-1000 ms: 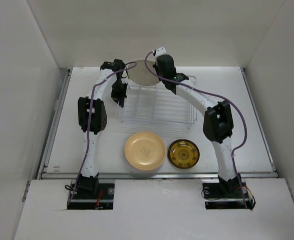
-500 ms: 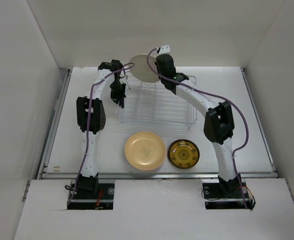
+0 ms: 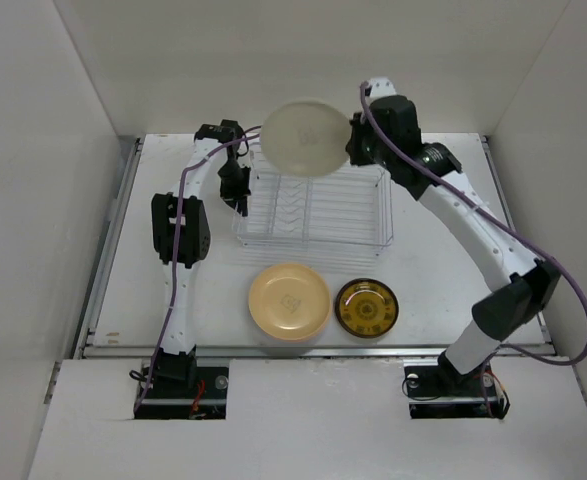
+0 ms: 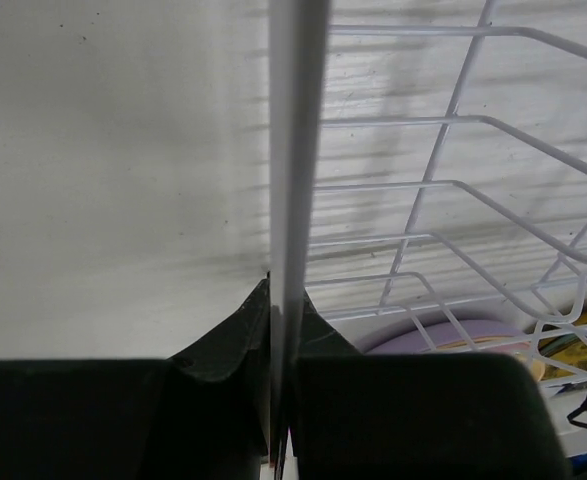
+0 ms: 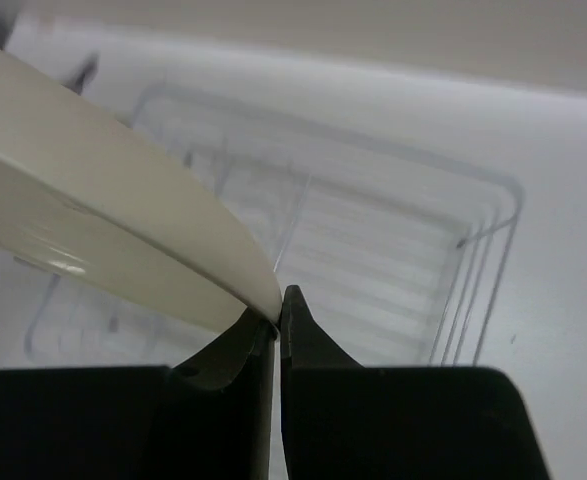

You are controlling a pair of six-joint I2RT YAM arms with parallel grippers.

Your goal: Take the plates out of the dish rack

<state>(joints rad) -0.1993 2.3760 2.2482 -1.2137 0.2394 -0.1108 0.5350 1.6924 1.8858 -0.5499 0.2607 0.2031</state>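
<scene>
Top external view: the right hand (image 3: 353, 147) is clamping the cream plate (image 3: 305, 137) by its rim, holding it above the far edge of the dish rack (image 3: 313, 215); the left hand (image 4: 280, 295) is pinching the rack's left wire.

Light: bright, diffuse | shadows: soft stripes beneath dish rack (image 4: 295, 150) | right wrist background blurred
</scene>
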